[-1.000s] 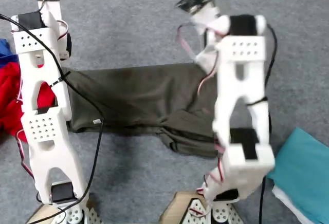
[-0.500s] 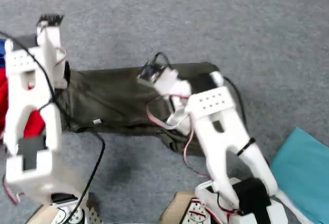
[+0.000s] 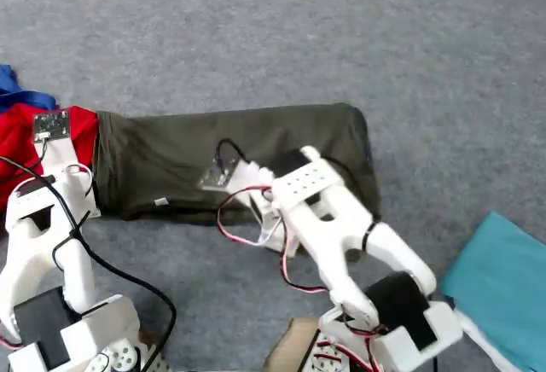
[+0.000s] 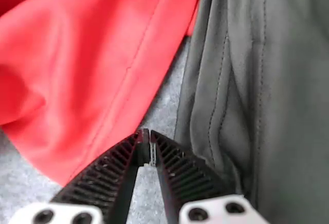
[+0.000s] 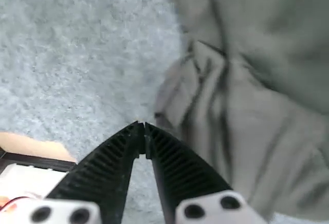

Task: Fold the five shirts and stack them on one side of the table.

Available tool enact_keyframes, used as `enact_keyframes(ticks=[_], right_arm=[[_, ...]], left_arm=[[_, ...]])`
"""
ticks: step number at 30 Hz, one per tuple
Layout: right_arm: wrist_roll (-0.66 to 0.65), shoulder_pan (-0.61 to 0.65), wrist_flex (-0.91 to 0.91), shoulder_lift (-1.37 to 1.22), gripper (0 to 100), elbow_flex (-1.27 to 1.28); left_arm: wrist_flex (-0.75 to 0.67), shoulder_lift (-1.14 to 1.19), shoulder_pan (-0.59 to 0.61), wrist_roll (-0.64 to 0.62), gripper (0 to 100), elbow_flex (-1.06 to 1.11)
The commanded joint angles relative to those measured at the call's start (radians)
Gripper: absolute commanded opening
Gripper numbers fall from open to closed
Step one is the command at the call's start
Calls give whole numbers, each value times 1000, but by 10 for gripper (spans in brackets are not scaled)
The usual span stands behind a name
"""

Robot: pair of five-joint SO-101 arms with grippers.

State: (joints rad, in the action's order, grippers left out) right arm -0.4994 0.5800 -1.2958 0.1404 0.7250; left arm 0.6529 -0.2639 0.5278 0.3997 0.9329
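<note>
A dark olive shirt point(image 3: 230, 146) lies folded into a long band across the middle of the grey table point(image 3: 426, 65). My right gripper point(image 5: 143, 131) is shut and holds nothing. It hangs low over bare table, right beside the shirt's rumpled near edge point(image 5: 205, 106). The right arm point(image 3: 316, 201) lies over that edge in the high view. My left gripper point(image 4: 149, 141) is shut too, with nothing in it. It sits over the grey gap between a red shirt point(image 4: 77, 54) and the olive shirt's end point(image 4: 257, 80). The left arm point(image 3: 47, 210) stands at the near left.
The red shirt point(image 3: 21, 142) is bunched at the left edge with a blue cloth point(image 3: 13, 90) behind it. A teal shirt point(image 3: 495, 274) lies folded at the near right over something white point(image 3: 478, 338). The far half of the table is bare.
Both arms have drawn back from the far side and dropped low. The right arm came down onto the olive shirt's near edge. The left arm pulled in to the shirt's left end.
</note>
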Motion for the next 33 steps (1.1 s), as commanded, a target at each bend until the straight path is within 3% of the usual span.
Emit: enact_keyframes(ticks=[1,8,14,26,33], right_arm=[[11,64,43,-10,5,30],[8,114,52,-2,5,51],[-2,33,-14,94,5,-33],[-54,-77,253,-47,5,-13],[-54,-64,267,-170,5,-18]], left_arm=[[-17,-19,11,0,19,-6],[-17,-19,11,0,19,-6],[-17,-25,11,-32,19,-6],[-23,-28,9,-48,19,-6],[-23,-27,9,-48,19,-6]])
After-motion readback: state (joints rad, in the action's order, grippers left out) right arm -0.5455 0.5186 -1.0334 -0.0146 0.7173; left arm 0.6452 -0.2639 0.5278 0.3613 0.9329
